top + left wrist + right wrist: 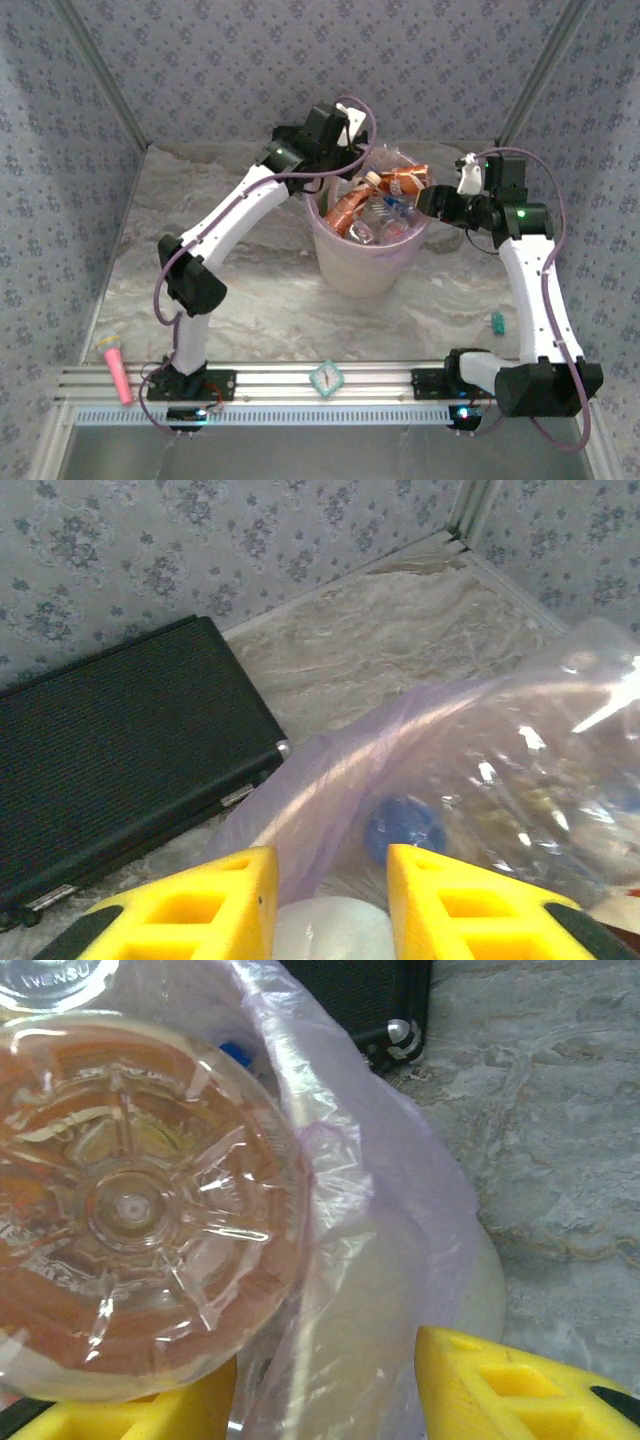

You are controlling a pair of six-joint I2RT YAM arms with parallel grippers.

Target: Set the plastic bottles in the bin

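Closing stage, by appearance: the bottles [378, 215] are heaped in the bin [365, 272]. The left gripper [325, 870] is opening above the bin. The right gripper [325, 1380] has its jaws part open and grips nothing. An orange bottle [130, 1210] lies against one finger. The next move likely calls for nudging that bottle inward.

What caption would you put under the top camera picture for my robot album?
The left arm and right arm lean over the bin, packed with plastic bottles.
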